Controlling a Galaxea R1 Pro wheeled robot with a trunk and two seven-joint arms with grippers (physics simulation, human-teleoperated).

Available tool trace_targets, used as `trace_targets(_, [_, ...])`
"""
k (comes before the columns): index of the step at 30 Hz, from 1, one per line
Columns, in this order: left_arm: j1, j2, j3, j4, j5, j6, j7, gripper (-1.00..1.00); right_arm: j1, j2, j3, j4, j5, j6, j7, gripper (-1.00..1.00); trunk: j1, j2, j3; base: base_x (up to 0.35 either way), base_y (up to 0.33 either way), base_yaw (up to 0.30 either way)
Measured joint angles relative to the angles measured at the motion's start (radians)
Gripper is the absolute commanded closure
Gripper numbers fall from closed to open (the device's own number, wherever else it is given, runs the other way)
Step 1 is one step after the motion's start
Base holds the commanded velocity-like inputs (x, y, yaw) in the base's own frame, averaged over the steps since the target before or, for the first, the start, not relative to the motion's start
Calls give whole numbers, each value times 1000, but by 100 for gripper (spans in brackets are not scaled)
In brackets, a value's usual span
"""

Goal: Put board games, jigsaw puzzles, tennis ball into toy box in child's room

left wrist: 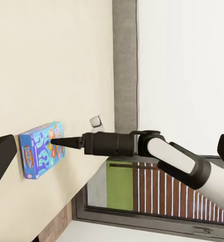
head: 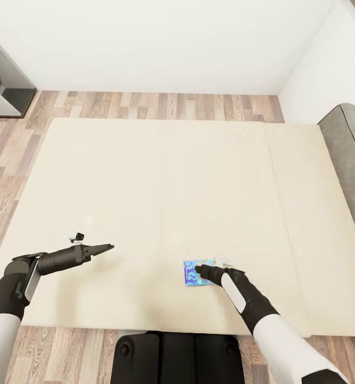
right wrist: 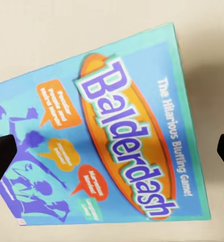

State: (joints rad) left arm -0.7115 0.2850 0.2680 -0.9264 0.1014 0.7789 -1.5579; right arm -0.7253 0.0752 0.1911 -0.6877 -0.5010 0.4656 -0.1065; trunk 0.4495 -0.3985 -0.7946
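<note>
A blue board game [head: 193, 273] lies flat on the beige mattress of the bed [head: 156, 176], near its front edge. Its lid reads "Balderdash" [right wrist: 127, 136]. My right gripper [head: 204, 272] hovers right over this box, open, with a dark fingertip [right wrist: 1, 159] on either side of the lid. From the left wrist view the right gripper's tip [left wrist: 59, 142] sits at the box [left wrist: 39, 149]. My left gripper [head: 107, 247] hangs open above bare mattress, well to the left of the box, holding nothing. The toy box and the table are out of view.
The grey headboard [head: 348, 144] runs along the bed's right side. Wood-plank floor [head: 161, 105] borders the bed at the back, with white walls beyond. A dark-grey piece of furniture [head: 4, 80] stands at the far left. My black base [head: 172, 357] is against the bed's front edge.
</note>
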Motion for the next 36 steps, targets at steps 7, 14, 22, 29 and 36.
trace_targets(7, [0,0,0,0,0,0,0,-100,0,11,4,0,3,-4,-24,-100,0,0,0,0,0,0])
trace_targets(14, [0,0,0,0,0,0,-1,-100,0,9,4,-1,4,-6,-25,-100,0,0,0,0,0,0])
trace_targets(22, [0,0,1,0,1,-1,-6,-100,0,9,5,0,4,-7,-24,-100,0,0,0,0,0,0])
trace_targets(29, [0,0,0,0,0,-1,-4,-100,0,11,6,0,4,-7,-21,-100,0,0,0,0,0,0])
trace_targets(36, [0,0,0,0,0,-1,-2,-100,0,11,6,0,2,-6,-19,-100,0,0,0,0,0,0])
